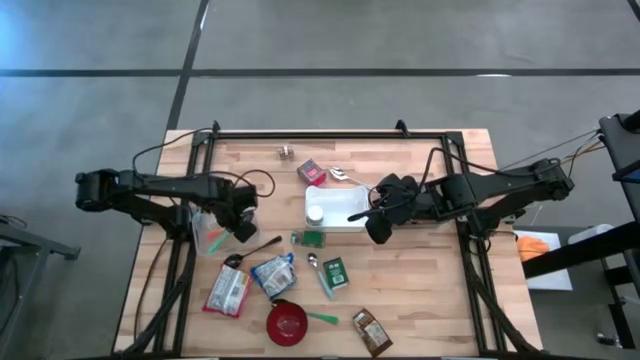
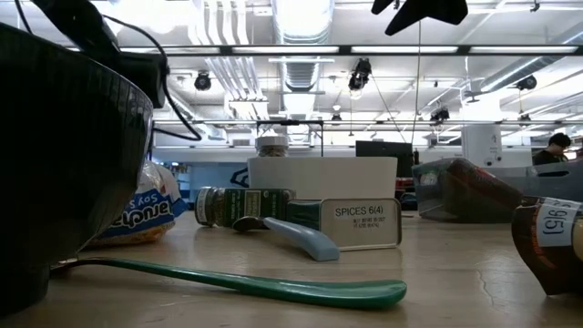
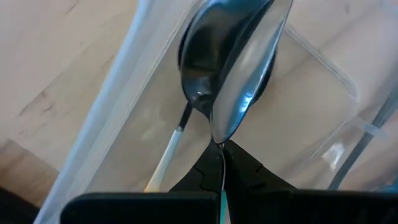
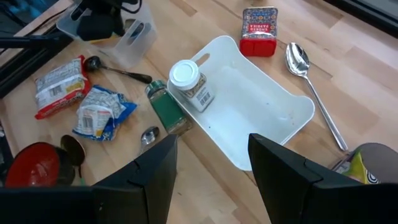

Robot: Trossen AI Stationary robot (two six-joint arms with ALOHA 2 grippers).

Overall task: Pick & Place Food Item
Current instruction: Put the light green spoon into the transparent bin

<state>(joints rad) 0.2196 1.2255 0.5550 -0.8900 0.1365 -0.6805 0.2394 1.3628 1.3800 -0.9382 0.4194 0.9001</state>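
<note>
Nearest to us in the right wrist view, the right gripper [image 4: 211, 146] hangs over the white tray [image 4: 292, 115] at the centre of the frame, its fingers apart with nothing between them. Just beyond, a white-capped spice jar [image 4: 189, 84] stands upright at the tray's left end, with a green jar [image 4: 165, 109] just outside the rim. We judge the white-capped jar light, stiff and smooth, apt to roll if tipped, so we would grip across its round body, not the cap. Farther off, in the upper left of the frame, the left gripper [image 4: 99, 25] sits over a clear tub [image 4: 134, 40], fingers pressed together; a shiny spoon [image 3: 239, 62] meets their tips, though we cannot tell if it is pinched.
</note>
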